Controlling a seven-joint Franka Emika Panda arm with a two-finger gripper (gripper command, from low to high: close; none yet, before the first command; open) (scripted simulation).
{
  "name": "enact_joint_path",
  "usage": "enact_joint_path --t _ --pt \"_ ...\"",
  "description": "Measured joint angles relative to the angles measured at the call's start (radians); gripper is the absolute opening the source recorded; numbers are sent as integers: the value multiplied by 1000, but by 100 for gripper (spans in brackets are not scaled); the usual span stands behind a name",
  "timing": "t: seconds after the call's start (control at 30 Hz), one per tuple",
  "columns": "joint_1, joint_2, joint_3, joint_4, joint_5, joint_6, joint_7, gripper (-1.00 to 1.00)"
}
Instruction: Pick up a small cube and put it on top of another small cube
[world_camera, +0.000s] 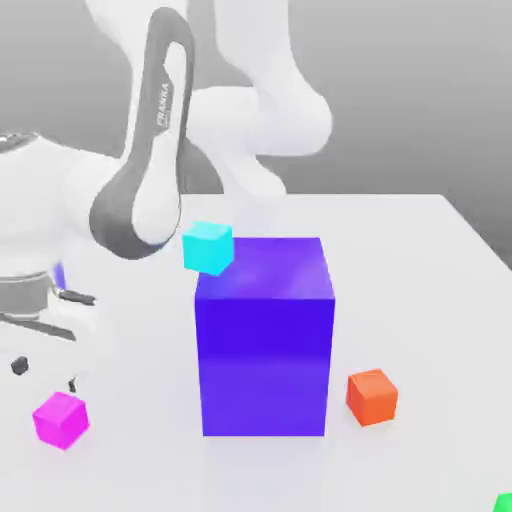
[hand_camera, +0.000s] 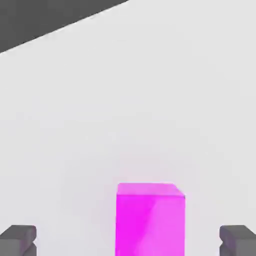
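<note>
**Pink cube lined up, nothing lifted yet**

Your pincer stands spread wide, its dark fingertips either side of the small cube, apart from it. That cube sits on the matte white tabletop at the exterior view's lower left. Grasp, lift and stacking all remain. Every block is plain, flat-faced, sharp-edged: big blue-violet block, cyan cube, orange cube

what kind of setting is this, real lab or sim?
Looks like a simulated tabletop: a plain white table against a flat grey backdrop, flat-shaded toy cubes such as the magenta cube and the big blue-violet block, and a Franka arm with a render-smooth finish.
</note>
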Motion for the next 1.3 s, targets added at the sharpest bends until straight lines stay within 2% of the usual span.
enact_joint_path --t 0.1,0.13,0.37,0.57,1.2,1.3 --pt "-61 108 73 23 70 80 -54 0" --pt "-75 131 90 28 83 98 -65 -100" --pt "-76 130 90 28 80 96 -62 -100" --pt "4 -42 10 0 -61 -43 35 -100" --pt "491 95 411 409 -305 -309 -91 -100" --pt "575 182 453 483 -355 -300 -102 -100"
